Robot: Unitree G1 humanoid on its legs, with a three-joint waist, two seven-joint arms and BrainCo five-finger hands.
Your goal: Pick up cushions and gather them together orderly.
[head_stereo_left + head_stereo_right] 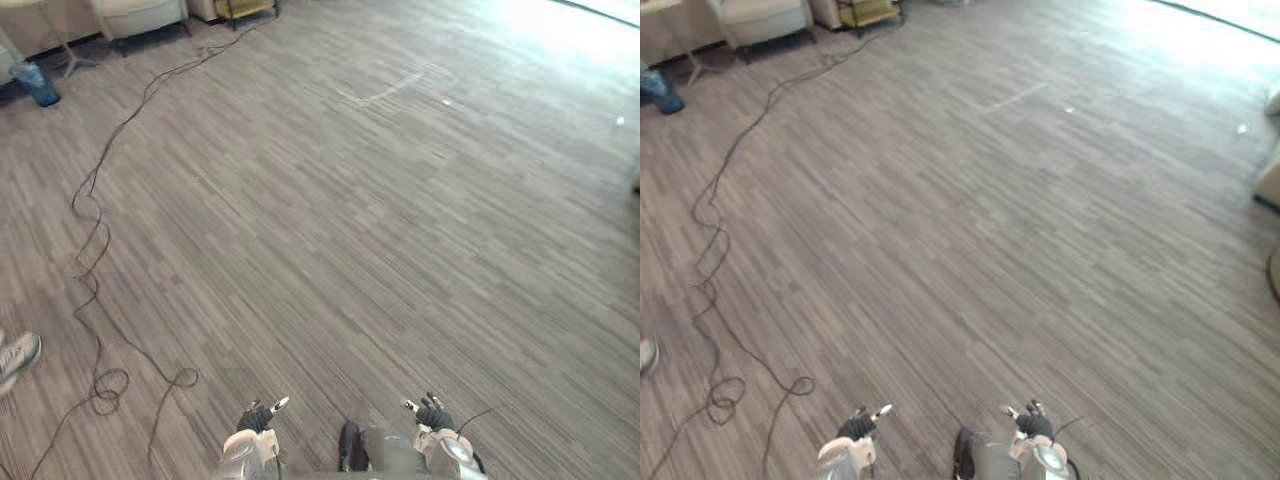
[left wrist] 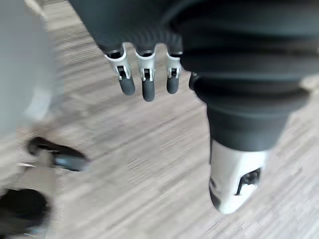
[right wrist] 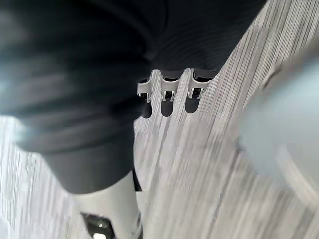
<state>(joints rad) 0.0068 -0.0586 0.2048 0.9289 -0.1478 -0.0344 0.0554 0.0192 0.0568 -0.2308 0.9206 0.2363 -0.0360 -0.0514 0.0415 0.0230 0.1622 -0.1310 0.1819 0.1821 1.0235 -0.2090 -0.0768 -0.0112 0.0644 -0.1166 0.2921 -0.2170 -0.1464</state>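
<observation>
Grey-brown plank floor [image 1: 330, 250] runs wide and open ahead, with furniture only along the far and right edges. At the far left a person's pale shoe [image 1: 18, 358] stands on the planks at the view's edge, well apart from the robot. In the far left corner sits a blue object [image 1: 38, 85], too small to identify, near the legs of a pale armchair [image 1: 140, 15]. Just right of the armchair stands a yellowish metal frame [image 1: 245, 8]. All three are set back toward the wall, in my judgement to keep the middle open for walking. The left hand [image 1: 256, 418] hangs low at the near edge. Its own wrist view shows the fingers [image 2: 143, 82] straight and relaxed, the thumb [image 2: 234, 184] apart, bare floor past them and nothing held. A faint pale mark [image 1: 395, 88] is drawn on the planks farther out, right of centre. The right hand [image 1: 433, 413] hangs level with the left, and its fingers [image 3: 168, 99] likewise hang loose and uncurled, grasping nothing. Both hands are judged to be carried low and slack because there is no load to bear and the robot is on a search or approach step. At the far right edge of the right eye view lies a pale padded piece of furniture, cropped. Neither hand has a cushion, and where the cushions lie cannot be fixed from this stance.
</observation>
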